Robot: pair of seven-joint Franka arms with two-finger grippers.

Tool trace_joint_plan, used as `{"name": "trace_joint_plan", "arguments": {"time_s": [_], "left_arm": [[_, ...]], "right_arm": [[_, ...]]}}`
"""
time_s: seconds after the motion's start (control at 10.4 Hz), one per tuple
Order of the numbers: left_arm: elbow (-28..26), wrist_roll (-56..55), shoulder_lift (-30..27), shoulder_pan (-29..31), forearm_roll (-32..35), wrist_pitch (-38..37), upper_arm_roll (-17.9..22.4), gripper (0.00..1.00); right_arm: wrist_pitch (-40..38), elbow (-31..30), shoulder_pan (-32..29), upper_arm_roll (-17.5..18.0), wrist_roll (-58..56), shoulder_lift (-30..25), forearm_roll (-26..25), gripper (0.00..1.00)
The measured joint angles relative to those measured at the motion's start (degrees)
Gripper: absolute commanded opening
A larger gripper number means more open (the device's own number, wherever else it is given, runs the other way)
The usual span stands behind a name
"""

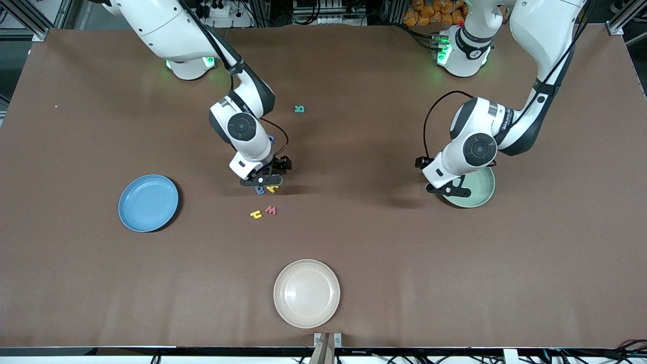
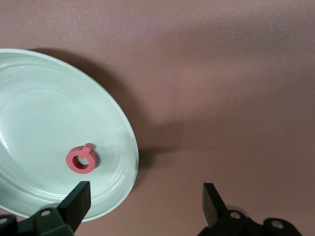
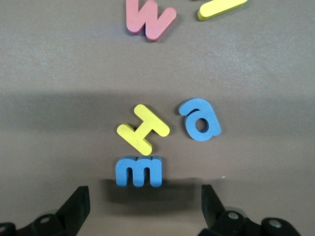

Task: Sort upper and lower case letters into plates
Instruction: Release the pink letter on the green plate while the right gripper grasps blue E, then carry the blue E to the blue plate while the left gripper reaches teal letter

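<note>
Brown table surface (image 1: 354,242) carries all items. Front view: the right gripper (image 1: 261,180) hangs over a cluster of letters; the red W (image 1: 271,210) and a yellow letter (image 1: 256,214) lie just nearer the camera than that cluster, and a teal letter (image 1: 299,108) lies farther. The blue plate (image 1: 148,202) sits toward the right arm's end. The left gripper (image 1: 449,190) is over the green plate (image 1: 480,194).

Left wrist view: fingers (image 2: 76,202) spread, empty; a red letter (image 2: 82,160) lies in the green plate (image 2: 39,113).

Right wrist view: fingers (image 3: 76,206) spread, empty, above the blue m (image 3: 139,171), which touches the yellow H (image 3: 143,129); the blue a (image 3: 201,119) lies beside the H.
</note>
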Motion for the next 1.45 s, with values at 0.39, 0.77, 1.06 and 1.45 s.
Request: {"name": "trace_joint_plan", "arguments": {"time_s": [0.39,0.77,1.06,1.45], "left_arm": [[0.0,0.0,0.2,-0.1,0.0,0.0,0.0,1.00],[0.0,-0.1,0.3,-0.1,0.0,0.0,0.0,1.00],[0.0,-0.1,0.3,-0.1,0.0,0.0,0.0,1.00],[0.0,-0.1,0.3,-0.1,0.0,0.0,0.0,1.00]], "right_arm": [[0.4,0.5,0.0,-0.3,0.0,0.8,-0.2,1.00],[0.6,2.1,0.1,-1.1,0.0,1.8,-0.8,1.00],[0.6,3.1,0.3,-1.4,0.1,2.8,-0.9,1.00],[0.3,3.3,0.6,-1.4,3.7,2.7,-1.0,0.05]]}}
